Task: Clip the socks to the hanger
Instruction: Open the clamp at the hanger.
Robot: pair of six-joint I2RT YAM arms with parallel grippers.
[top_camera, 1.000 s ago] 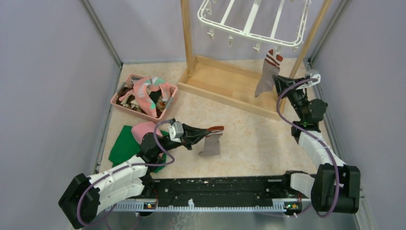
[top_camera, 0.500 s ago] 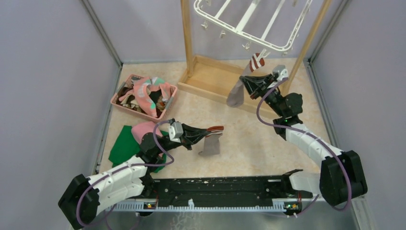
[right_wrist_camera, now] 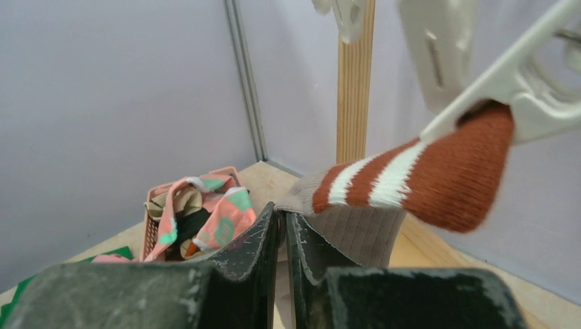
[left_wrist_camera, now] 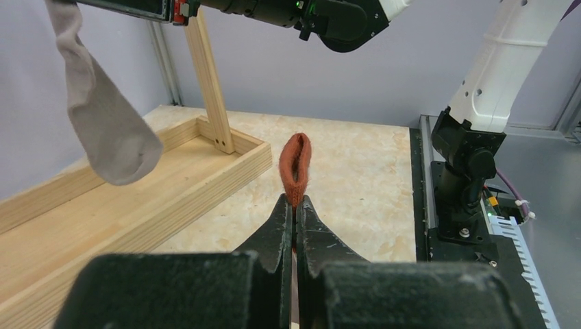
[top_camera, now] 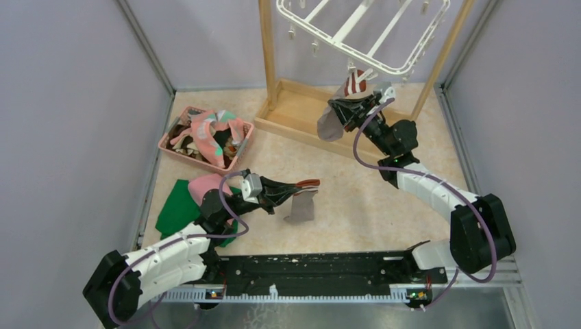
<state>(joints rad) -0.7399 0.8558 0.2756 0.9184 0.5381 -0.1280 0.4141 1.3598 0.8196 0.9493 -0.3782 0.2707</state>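
Beige tabletop (top_camera: 370, 199), purple walls (top_camera: 82, 103): clipping step in hand.
Top view: we log right gripper (top_camera: 340, 109) clenched on striped-cuff sock (top_camera: 331, 125) at 12 o'clock, under hanger (top_camera: 363, 42); left gripper (top_camera: 312, 185) at 6 pinching grey sock (top_camera: 301, 207). Left wrist: its rust cuff (left_wrist_camera: 295, 168) nipped. Right wrist: striped cuff (right_wrist_camera: 438, 175) against clip (right_wrist_camera: 545, 113); we judge the next move must leave it in that clip and let go.

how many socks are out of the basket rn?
2: striped-cuff sock in the right gripper at the hanger; grey sock hanging from the left gripper over the table. More sit in the basket.
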